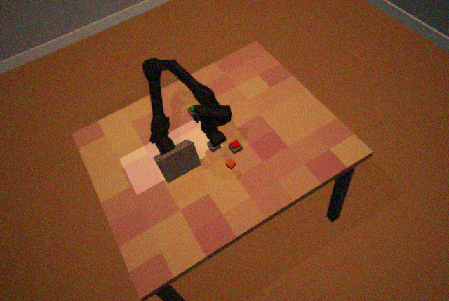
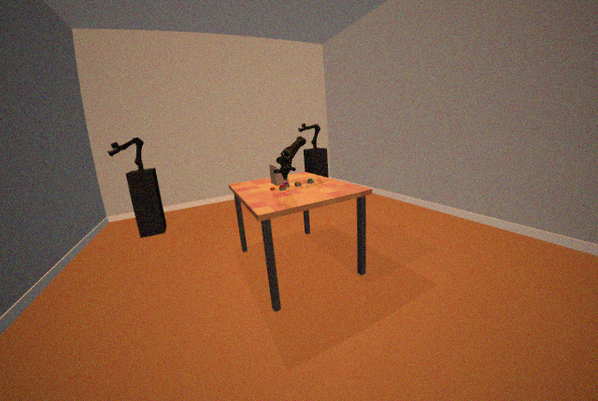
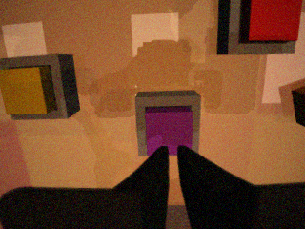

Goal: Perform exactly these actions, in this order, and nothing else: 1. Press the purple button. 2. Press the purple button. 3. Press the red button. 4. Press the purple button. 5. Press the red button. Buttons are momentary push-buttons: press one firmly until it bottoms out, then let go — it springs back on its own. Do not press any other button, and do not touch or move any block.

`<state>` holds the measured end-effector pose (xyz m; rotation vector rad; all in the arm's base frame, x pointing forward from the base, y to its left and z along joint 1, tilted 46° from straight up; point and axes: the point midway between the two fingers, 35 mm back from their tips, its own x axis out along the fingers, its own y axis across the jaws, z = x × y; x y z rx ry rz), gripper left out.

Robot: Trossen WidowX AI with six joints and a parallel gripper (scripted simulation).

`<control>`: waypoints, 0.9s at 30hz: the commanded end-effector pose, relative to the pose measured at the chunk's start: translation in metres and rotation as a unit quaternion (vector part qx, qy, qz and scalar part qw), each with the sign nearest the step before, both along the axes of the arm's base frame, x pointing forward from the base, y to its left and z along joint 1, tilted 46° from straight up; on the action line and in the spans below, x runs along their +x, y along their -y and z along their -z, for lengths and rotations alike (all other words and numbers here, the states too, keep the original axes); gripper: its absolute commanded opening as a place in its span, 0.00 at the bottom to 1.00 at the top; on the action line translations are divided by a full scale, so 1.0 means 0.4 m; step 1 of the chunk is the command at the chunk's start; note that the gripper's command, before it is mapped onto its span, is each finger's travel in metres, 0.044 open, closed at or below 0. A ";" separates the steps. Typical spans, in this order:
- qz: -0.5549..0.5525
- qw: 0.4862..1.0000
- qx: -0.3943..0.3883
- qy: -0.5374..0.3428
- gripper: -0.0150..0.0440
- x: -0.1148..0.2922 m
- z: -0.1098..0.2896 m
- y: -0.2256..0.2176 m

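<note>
Working from the top view first, I have the gripper (image 1: pixel 217 142) poised over the purple button (image 1: pixel 212 145), which sits near the middle of the table (image 1: pixel 174 243), beside the arm's grey base block (image 1: pixel 178 161). The red button (image 1: pixel 235 144) stands just beside it toward the right edge, and the orange block (image 1: pixel 230 163) lies near both, toward the front edge. A green button (image 1: pixel 192 108) is partly hidden behind the wrist, toward the back edge.

From the exterior view, the arm (image 2: pixel 288 155) leans down over the back part of the table; the buttons are too small there to tell apart reliably.

At the wrist view, the fingers are drawn together with only a thin slit between them and nothing held. Their tips overlap the near edge of the purple button (image 3: pixel 170 128) and its grey housing (image 3: pixel 168 98). The yellow button (image 3: pixel 23 90) is well to the left, the red button (image 3: pixel 274 19) at upper right.

Hazards, as I judge them: the tips line up with the near rim, so a straight descent could land on the housing and fail to bottom out the cap. Any sideways drift risks the red button out of order, or the dark block edge (image 3: pixel 297 102) at far right. No containers appear in any view.
</note>
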<state>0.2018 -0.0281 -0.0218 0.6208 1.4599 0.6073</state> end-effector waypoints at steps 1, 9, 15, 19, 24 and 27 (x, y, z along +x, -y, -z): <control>0.002 1.000 0.002 0.000 0.29 0.001 0.000 -0.001; 0.003 1.000 0.002 0.000 0.29 0.003 0.017 -0.017; 0.003 1.000 0.002 0.000 0.29 0.004 0.034 -0.035; 0.003 1.000 0.002 0.000 0.29 0.004 0.046 -0.047; 0.002 1.000 0.002 0.000 0.29 0.003 0.057 -0.060; 0.002 1.000 0.002 0.000 0.29 0.003 0.058 -0.061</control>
